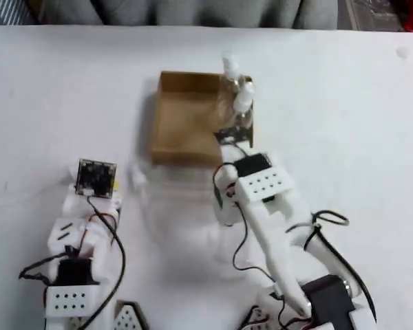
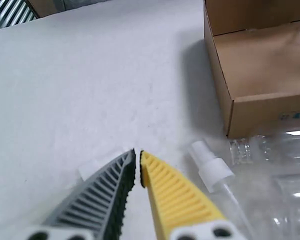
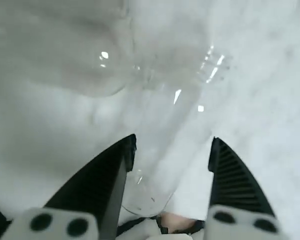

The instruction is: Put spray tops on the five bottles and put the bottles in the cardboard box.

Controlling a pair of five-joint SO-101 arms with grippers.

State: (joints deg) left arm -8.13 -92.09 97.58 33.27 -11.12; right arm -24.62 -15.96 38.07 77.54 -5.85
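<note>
The cardboard box (image 1: 182, 127) stands at the table's middle, and capped bottles (image 1: 235, 103) with white spray tops stand in its right side. My right gripper (image 3: 173, 140) is open just in front of the box, its black fingers on either side of a clear uncapped bottle (image 3: 175, 115) lying on the table. A second clear bottle (image 3: 65, 50) lies beside it. My left gripper (image 2: 137, 152) is shut and empty, low over the table left of the box (image 2: 250, 75). A loose white spray top (image 2: 210, 169) lies close to its tips, next to an open bottle neck (image 2: 240, 150).
The right arm (image 1: 261, 185) leans over the box's front right corner. The left arm (image 1: 82, 227) sits at the front left. Clear bottles (image 1: 172, 206) lie between the arms, hard to make out. The table's far side is bare white, but another white spray top lies on the left, by the left gripper.
</note>
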